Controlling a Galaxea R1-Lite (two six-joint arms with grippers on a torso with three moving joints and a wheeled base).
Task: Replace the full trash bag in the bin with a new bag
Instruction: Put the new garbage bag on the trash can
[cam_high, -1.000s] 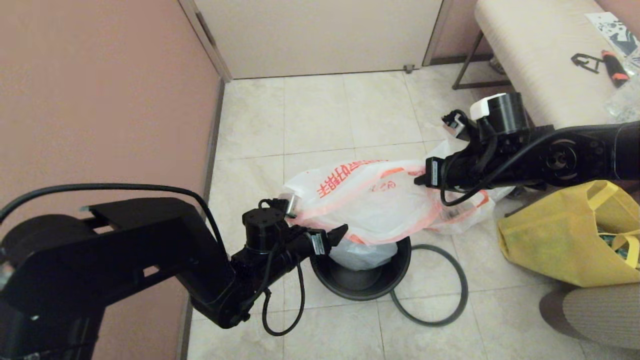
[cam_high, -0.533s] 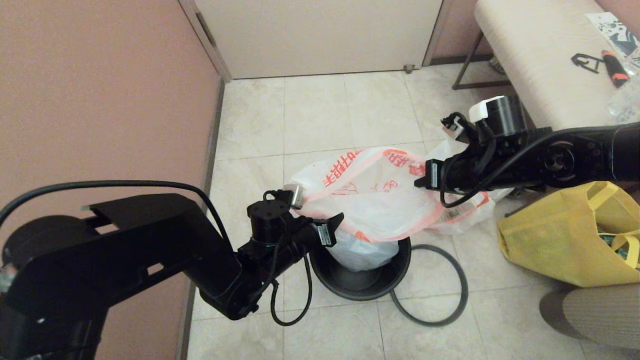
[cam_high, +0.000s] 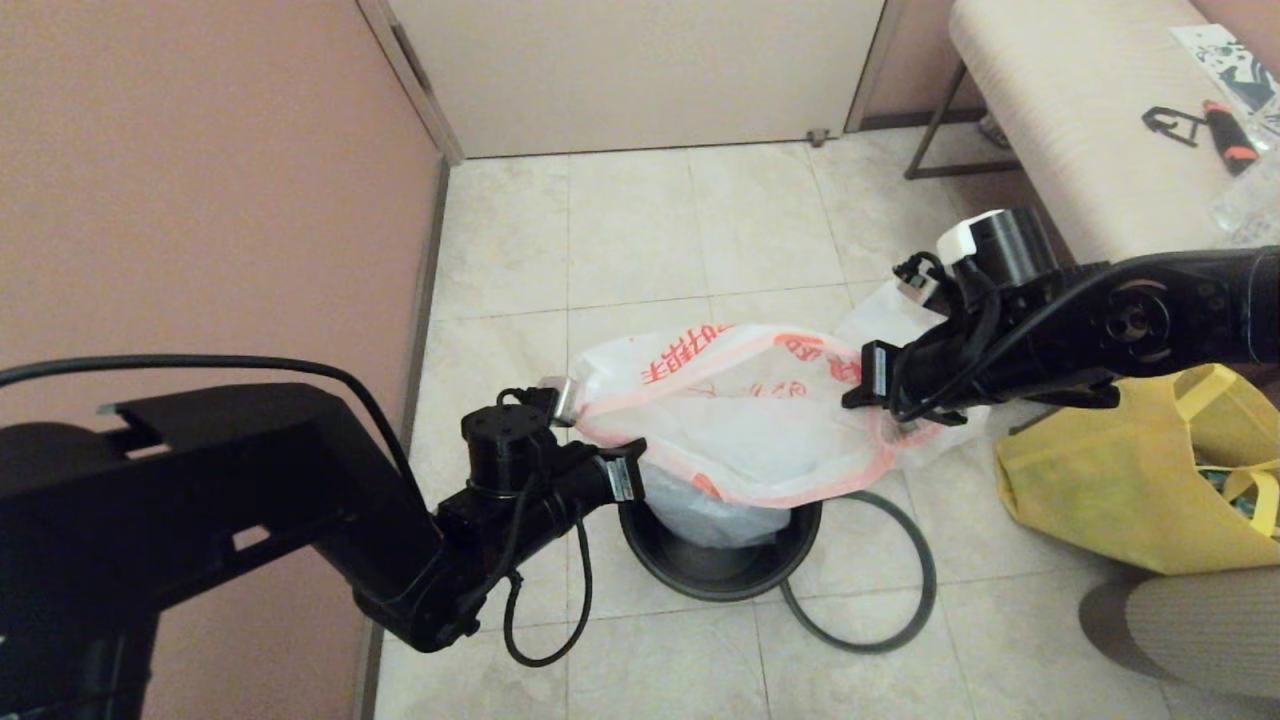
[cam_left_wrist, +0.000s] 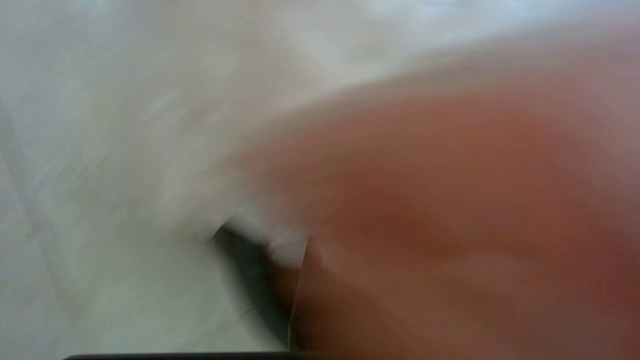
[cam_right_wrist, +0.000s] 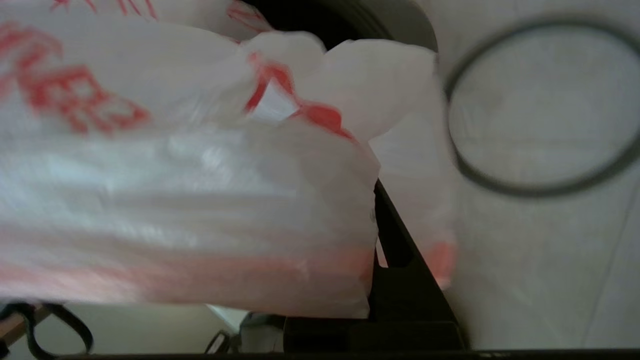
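The new bag (cam_high: 740, 420), white with red lettering and a pink-orange edge, is stretched mouth-up between my two grippers above the bin (cam_high: 760, 575). Its lower end hangs into the black pail. My left gripper (cam_high: 640, 468) is shut on the bag's rim at the bin's left edge; pink-orange plastic (cam_left_wrist: 450, 200) fills the left wrist view. My right gripper (cam_high: 868, 390) is shut on the opposite rim, and one black finger (cam_right_wrist: 400, 250) shows beside the bag (cam_right_wrist: 200, 175). The dark-grey ring (cam_high: 915, 600) lies on the floor against the bin's right side. White plastic (cam_high: 865, 315) behind my right arm cannot be identified.
A yellow fabric tote (cam_high: 1120, 490) sits on the floor at the right, under my right arm. A padded bench (cam_high: 1080, 100) with small tools stands at the back right. The pink wall (cam_high: 200, 200) runs close along the left. A grey ribbed shape (cam_high: 1190, 630) is at the bottom right.
Both grippers have stayed at about the same height. The left drew back to the left and the right shifted to the right, stretching the bag's mouth wider over the bin.
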